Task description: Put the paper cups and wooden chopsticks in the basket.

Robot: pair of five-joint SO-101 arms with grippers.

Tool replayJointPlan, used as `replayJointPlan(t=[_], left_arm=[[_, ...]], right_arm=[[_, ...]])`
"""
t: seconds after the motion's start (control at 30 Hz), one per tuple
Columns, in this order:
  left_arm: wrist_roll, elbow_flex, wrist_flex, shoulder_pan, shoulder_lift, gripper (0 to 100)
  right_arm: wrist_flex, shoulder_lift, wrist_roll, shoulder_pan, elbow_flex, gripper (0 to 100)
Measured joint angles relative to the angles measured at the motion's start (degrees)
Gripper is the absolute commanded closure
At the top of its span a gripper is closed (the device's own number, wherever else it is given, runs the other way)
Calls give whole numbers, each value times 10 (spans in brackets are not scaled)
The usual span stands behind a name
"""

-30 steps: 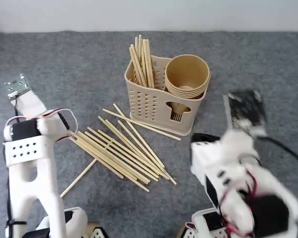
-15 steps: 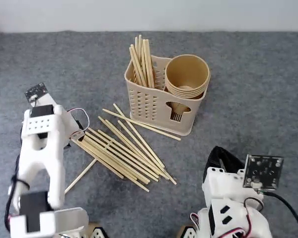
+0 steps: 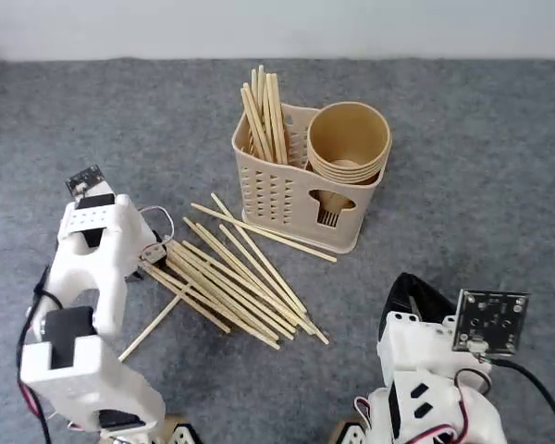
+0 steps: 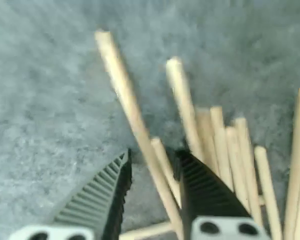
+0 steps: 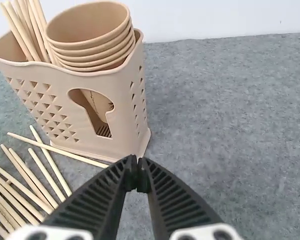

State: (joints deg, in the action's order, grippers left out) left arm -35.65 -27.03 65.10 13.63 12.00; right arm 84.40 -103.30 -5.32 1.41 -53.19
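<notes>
A beige perforated basket (image 3: 277, 194) stands at the table's middle back and holds a stack of paper cups (image 3: 349, 139) and a bundle of wooden chopsticks (image 3: 264, 106). Many more chopsticks (image 3: 231, 277) lie fanned on the grey carpet in front of it. My left gripper (image 3: 155, 254) is down at the left ends of this pile. In the left wrist view it (image 4: 155, 155) is open, with two chopstick ends (image 4: 135, 125) between its fingers. My right gripper (image 5: 135, 162) is shut and empty, held back near the front edge, facing the basket (image 5: 90, 110) and cups (image 5: 90, 30).
One chopstick (image 3: 153, 328) lies apart, angled toward the front left. Two thin ones (image 3: 268, 231) lie close to the basket's front wall. The right arm's base (image 3: 435, 379) takes up the front right corner. Open carpet (image 3: 481, 185) lies right of the basket.
The left arm has swung in and lowered its gripper onto the left ends of the chopstick pile. The right arm pulled back from beside the basket a second ago and has held still since.
</notes>
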Motion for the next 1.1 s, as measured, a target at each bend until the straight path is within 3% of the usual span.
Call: replayJointPlan(t=[0.23, 0.4, 0.83, 1.1], left_arm=[[2, 5, -3, -1, 2, 866], [2, 6, -6, -4, 3, 993], [0, 7, -7, -41, 4, 987], [0, 91, 114, -75, -65, 988]], right_arm=[[0, 0, 0, 0, 0, 990], [0, 0, 0, 0, 0, 990], [0, 0, 0, 0, 0, 990], [0, 0, 0, 0, 0, 990]])
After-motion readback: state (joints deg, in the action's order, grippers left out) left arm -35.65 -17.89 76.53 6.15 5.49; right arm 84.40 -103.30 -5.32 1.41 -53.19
